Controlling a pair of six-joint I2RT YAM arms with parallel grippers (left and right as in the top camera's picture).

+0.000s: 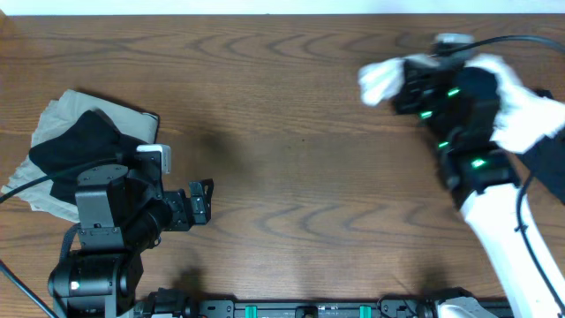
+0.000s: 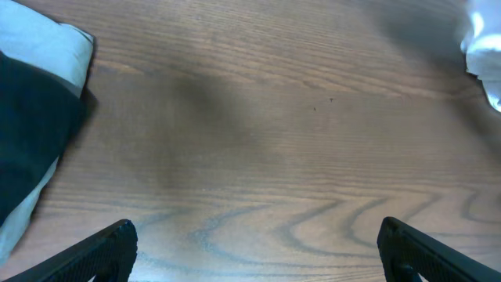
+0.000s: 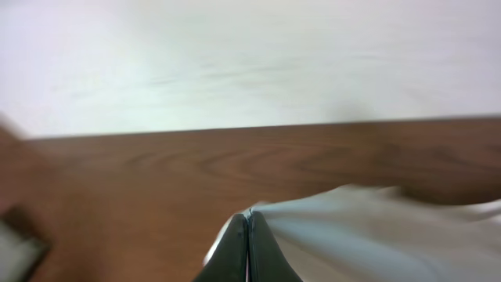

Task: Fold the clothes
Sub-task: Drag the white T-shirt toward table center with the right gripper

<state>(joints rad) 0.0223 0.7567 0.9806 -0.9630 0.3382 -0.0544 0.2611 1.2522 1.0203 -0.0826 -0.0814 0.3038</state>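
Observation:
A white garment point(image 1: 521, 110) is held up above the right side of the table. My right gripper point(image 1: 402, 88) is shut on an edge of it; in the right wrist view the closed fingers point(image 3: 248, 219) pinch the white cloth point(image 3: 376, 235), which trails to the right. A pile of a black garment point(image 1: 75, 146) on a beige one point(image 1: 62, 110) lies at the far left. My left gripper point(image 1: 205, 199) is open and empty beside that pile; its fingers point(image 2: 254, 243) frame bare table, with the black cloth point(image 2: 31, 133) at the left edge.
The wooden table point(image 1: 291, 150) stretches between the two arms. Its far edge point(image 3: 258, 129) meets a white wall. The arm bases and a black rail point(image 1: 300, 309) run along the near edge.

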